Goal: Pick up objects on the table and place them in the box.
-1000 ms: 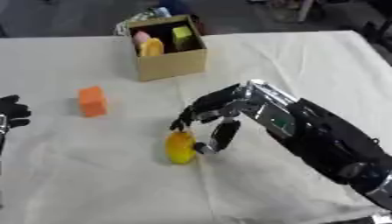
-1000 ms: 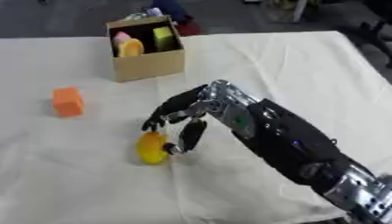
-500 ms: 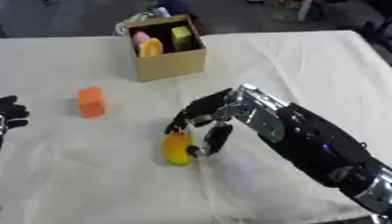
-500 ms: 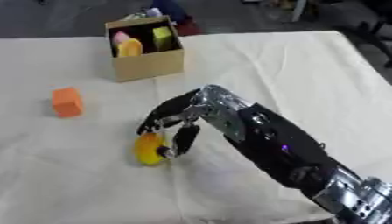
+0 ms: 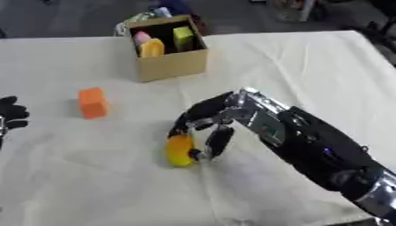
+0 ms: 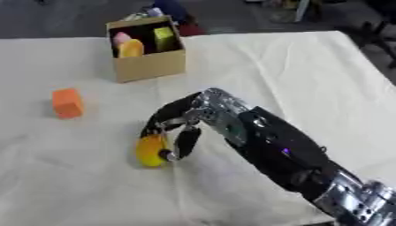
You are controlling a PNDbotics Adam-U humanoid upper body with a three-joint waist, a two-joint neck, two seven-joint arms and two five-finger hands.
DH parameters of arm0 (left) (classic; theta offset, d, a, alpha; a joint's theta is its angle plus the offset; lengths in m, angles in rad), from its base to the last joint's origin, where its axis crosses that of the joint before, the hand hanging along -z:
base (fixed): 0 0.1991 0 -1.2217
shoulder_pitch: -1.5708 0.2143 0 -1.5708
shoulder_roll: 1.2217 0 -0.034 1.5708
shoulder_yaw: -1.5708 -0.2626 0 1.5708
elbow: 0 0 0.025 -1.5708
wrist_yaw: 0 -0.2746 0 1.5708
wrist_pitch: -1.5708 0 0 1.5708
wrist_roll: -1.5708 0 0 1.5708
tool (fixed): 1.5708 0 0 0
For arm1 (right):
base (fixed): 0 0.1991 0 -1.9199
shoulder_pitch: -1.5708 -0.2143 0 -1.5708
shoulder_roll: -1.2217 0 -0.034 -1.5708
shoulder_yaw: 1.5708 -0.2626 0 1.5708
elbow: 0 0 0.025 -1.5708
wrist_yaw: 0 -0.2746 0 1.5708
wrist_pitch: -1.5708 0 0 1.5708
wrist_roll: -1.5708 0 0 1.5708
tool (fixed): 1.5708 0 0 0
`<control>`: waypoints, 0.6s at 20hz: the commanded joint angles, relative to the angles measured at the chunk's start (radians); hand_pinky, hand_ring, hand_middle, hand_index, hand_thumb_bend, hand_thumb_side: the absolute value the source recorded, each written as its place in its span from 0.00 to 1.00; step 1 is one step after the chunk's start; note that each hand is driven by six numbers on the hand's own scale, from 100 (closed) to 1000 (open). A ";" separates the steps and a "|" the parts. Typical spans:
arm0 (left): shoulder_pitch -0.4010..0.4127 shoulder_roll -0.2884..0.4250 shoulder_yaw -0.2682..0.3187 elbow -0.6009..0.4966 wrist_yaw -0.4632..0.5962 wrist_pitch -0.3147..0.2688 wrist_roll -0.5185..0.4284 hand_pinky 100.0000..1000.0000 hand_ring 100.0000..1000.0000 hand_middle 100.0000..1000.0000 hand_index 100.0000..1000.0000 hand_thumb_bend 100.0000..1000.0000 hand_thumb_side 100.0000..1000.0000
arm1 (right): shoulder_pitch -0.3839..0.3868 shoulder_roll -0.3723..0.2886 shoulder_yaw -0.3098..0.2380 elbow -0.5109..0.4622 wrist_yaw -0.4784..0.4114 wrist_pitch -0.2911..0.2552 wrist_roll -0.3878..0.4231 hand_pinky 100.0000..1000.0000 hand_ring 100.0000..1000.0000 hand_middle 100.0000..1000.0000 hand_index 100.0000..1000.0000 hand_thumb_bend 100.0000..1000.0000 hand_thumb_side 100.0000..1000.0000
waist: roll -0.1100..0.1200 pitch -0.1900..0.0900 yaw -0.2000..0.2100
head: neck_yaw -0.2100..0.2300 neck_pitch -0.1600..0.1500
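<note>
My right hand's fingers [image 5: 203, 114] curl down over the top of the yellow object [image 5: 179, 150], tips at its upper edge, while the thumb [image 5: 217, 141] presses in against its right side. So the right hand [image 5: 232, 115] is closed around that yellow piece in a pinch, though the piece sits on the white cloth [image 5: 309, 70]; I cannot tell whether it has lifted at all. From the hand, the black forearm [image 5: 317, 150] runs off toward four o'clock and leaves the view at the lower right corner.

The yellow object lies just below the table's centre. At about ten o'clock from it, well apart, an orange block [image 5: 92, 102] stands alone on the cloth. At roughly twelve o'clock, near the far edge, is the cardboard box [image 5: 174, 66], open at the top, with a pink piece, a yellow piece and a yellow-green block already inside.

My left hand [image 5: 11, 115] shows only at the nine o'clock edge, dark fingers relaxed and spread, holding nothing.
</note>
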 commanded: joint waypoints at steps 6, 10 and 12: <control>-0.012 0.013 0.007 -0.013 0.000 -0.002 -0.002 0.65 0.64 0.57 0.75 0.00 0.82 | -0.013 -0.006 -0.061 -0.033 0.058 -0.098 0.059 0.72 0.72 0.65 0.57 0.00 0.06 | 0.003 -0.012 -0.001 | 0.003 0.005; -0.011 0.012 0.008 -0.012 0.000 -0.002 -0.001 0.65 0.65 0.57 0.76 0.00 0.82 | -0.010 -0.008 -0.078 -0.030 0.077 -0.076 -0.097 0.67 0.64 0.55 0.42 0.00 0.05 | 0.004 -0.013 -0.003 | 0.004 0.005; -0.011 0.012 0.009 -0.012 0.000 -0.002 0.000 0.65 0.65 0.57 0.76 0.00 0.82 | -0.009 -0.007 -0.084 -0.019 0.078 -0.062 -0.178 0.65 0.61 0.53 0.36 0.00 0.04 | 0.004 -0.013 -0.004 | 0.005 0.005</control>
